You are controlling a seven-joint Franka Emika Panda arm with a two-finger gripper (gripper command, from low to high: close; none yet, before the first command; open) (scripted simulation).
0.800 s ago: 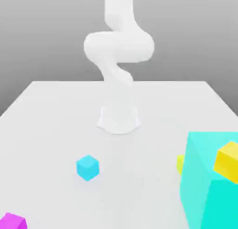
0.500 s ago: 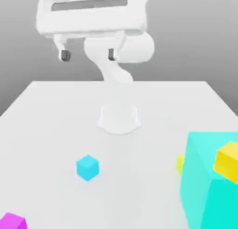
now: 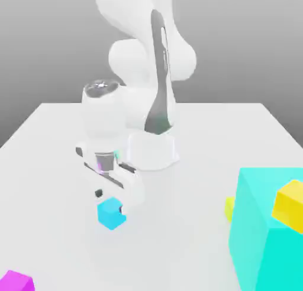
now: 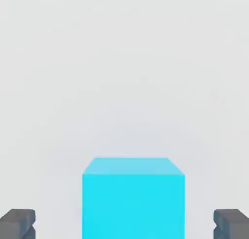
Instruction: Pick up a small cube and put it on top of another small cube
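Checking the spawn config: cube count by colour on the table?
Sky-blue small cube: 1
Magenta small cube: 1
Yellow cubes: 2, one on top of the big cube, one partly hidden behind it
Big turquoise cube: 1
Total: 5

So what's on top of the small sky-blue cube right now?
Nothing rests on the small cube; its top face is bare in the hand view. The gripper hangs just above it, jaws open, straddling it without touching. The table beneath the cube is covered by the cube itself.
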